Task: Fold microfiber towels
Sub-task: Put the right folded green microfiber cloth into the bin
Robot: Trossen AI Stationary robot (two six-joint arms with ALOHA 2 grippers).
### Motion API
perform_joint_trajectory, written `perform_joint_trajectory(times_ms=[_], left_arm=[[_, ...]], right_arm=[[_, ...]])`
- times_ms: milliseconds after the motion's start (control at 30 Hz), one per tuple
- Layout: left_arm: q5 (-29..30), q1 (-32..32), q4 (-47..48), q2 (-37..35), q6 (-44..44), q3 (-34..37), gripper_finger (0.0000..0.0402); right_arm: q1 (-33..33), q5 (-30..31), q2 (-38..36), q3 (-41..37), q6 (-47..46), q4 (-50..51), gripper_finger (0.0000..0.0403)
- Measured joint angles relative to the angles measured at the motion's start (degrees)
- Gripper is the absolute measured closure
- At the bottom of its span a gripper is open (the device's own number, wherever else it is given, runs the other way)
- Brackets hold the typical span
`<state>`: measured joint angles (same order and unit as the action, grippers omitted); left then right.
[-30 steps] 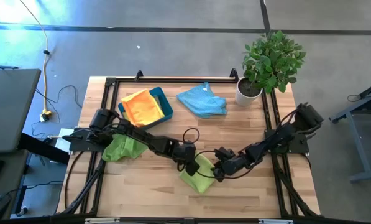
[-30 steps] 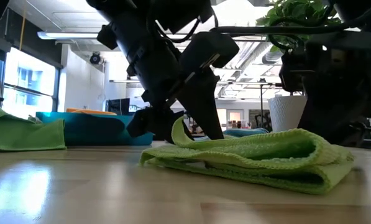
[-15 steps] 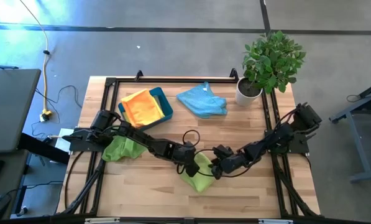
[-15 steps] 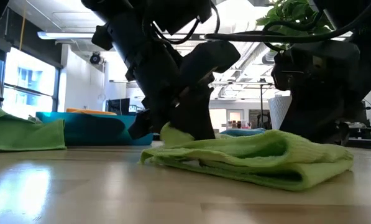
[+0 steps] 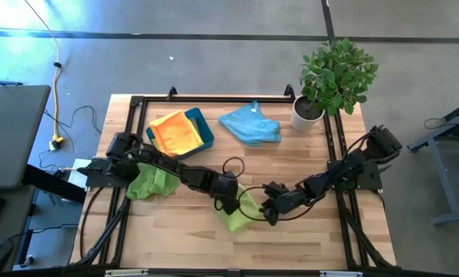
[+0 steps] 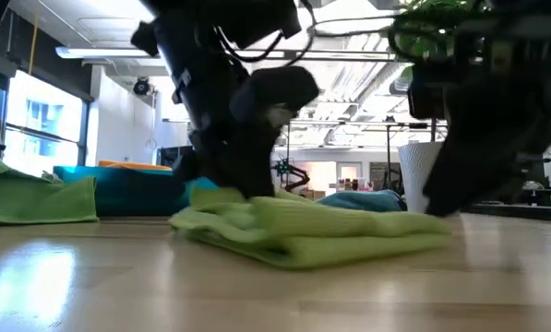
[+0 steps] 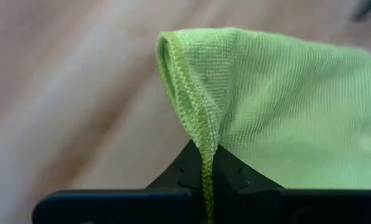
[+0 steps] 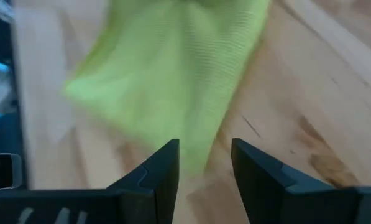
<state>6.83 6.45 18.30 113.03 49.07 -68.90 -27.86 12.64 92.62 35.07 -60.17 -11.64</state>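
Left wrist view: left gripper (image 7: 208, 180) pinches the lime green microfiber towel's (image 7: 278, 99) hem; thin hold may slip. Right gripper (image 8: 204, 163) gapes beside it.

- Lime-green microfibre towel (image 7: 284, 106): soft knitted cloth, matt, fine ribbed weave, stitched hem.
- Pale wooden plank table (image 5: 183, 231): smooth, faintly glossy, visible grain.
- Dark left tool (image 7: 209, 186): matt black plastic.
- Teal rectangular tray (image 5: 204, 128): rigid plastic, smooth.
- White round plant pot (image 5: 306, 114): smooth, matt.
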Motion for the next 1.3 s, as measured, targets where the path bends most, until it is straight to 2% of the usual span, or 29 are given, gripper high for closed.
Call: perform_joint_trajectory(times_ms=[233, 333, 533, 733, 833, 1000, 1300], left_arm=[[6.3, -2.9, 20.7, -7.7, -2.0, -0.1, 0.0400], [9.6, -4.6, 26.4, -11.4, -4.0, -0.2, 0.0400], [18.3, -9.7, 38.9, -19.1, -12.6, -0.2, 0.0400], [27.2, -19.1, 41.7, -22.6, -27.3, -0.4, 0.0400], [27.3, -24.8, 42.7, -23.1, -34.2, -0.2, 0.0401], [27.5, -32.5, 43.5, -22.7, -39.5, -0.2, 0.0401], [26.3, -39.4, 44.0, -22.7, -52.1, -0.2, 0.0401]], right_arm=[[-0.4, 0.3, -8.7, 0.0, 2.2, 6.2, 0.0265], [-0.3, 0.4, -12.1, 0.0, 3.3, 8.9, 0.0265], [1.6, 3.9, -15.9, 0.0, 5.9, 10.7, 0.0265], [6.5, 6.8, -16.8, 0.0, 8.6, 12.1, 0.0265], [9.6, 6.8, -16.9, 0.0, 9.4, 12.2, 0.0265], [14.1, 6.8, -17.0, 0.0, 10.0, 12.1, 0.0265], [20.6, 6.7, -17.0, 0.0, 13.0, 11.9, 0.0265]])
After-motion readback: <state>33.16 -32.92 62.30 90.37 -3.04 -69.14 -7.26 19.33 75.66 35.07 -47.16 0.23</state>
